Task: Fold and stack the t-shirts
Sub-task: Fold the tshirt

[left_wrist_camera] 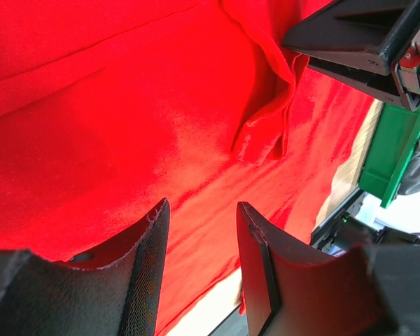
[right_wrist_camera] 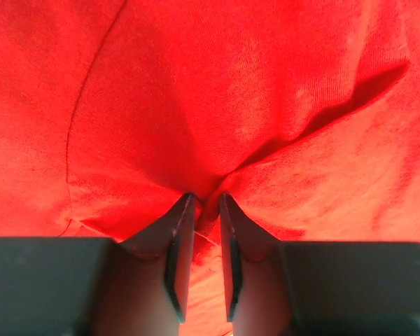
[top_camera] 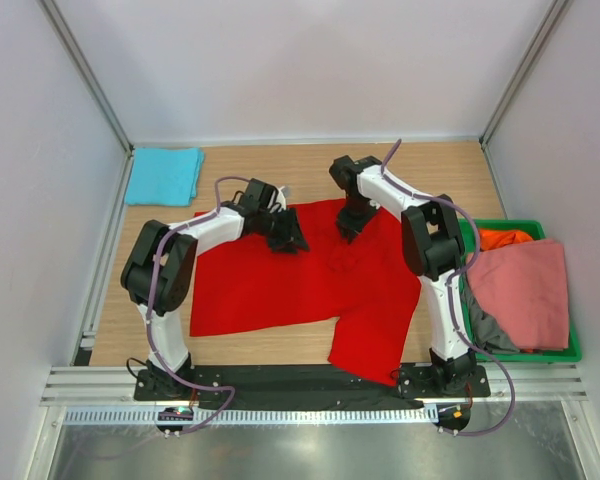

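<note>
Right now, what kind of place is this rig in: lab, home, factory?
Most likely a lab test cell, not a home: plain white panels on aluminium posts box in a wooden table, with the left arm and right arm bolted at its near edge over a red t-shirt, beside a green crate.

red t-shirt (top_camera: 300,285): spread open at centre, wrinkled, small ridge pinched up near its far edge
turquoise t-shirt (top_camera: 164,175): folded flat, far left
salmon pink t-shirt (top_camera: 520,295): lying mostly flat, right, over dark grey t-shirt (top_camera: 485,332)
orange t-shirt (top_camera: 502,238): bunched just beyond the pink
</note>
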Controlling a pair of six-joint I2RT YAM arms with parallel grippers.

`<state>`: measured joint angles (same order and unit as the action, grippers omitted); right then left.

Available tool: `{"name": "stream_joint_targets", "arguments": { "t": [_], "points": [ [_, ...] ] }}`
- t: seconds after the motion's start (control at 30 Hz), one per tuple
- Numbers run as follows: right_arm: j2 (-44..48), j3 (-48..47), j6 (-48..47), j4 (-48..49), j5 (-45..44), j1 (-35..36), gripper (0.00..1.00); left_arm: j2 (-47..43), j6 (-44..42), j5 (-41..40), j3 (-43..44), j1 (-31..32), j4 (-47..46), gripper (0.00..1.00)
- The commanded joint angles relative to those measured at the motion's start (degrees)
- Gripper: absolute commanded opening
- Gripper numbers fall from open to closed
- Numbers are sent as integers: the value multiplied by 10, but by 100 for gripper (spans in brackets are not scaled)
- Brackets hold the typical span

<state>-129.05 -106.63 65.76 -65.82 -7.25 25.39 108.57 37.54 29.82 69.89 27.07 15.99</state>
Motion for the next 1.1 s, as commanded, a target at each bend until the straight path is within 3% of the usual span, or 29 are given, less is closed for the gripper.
{"name": "stream_joint_targets", "arguments": {
  "t": [0.0, 0.03, 0.1, 0.27, 0.33, 0.6, 0.9, 1.07],
  "points": [
    [12, -19, -2, -14, -9, 5, 25, -12, 10, 37, -4, -4, -42, 45],
    [16, -17, -5, -15, -10, 4, 23, -11, 12, 46, -5, -4, -51, 45],
    [32, -11, -13, -16, -15, 5, 11, -6, 24, 73, -7, -3, -70, 45],
    [79, 26, -38, -21, -30, 5, 5, 18, 26, 110, 17, 11, -105, 51],
    [109, 49, -50, -19, -33, 4, 1, 31, 25, 111, 37, 24, -106, 59],
    [187, 143, -73, 32, -17, -9, 1, 80, -20, 38, 78, 76, -119, 60],
    [184, 172, -83, 59, 18, -24, 1, 100, -12, 45, 103, 97, -136, 59],
    [187, 179, -83, 63, 26, -26, 7, 120, 0, 55, 105, 99, -136, 59]
  ]
}}
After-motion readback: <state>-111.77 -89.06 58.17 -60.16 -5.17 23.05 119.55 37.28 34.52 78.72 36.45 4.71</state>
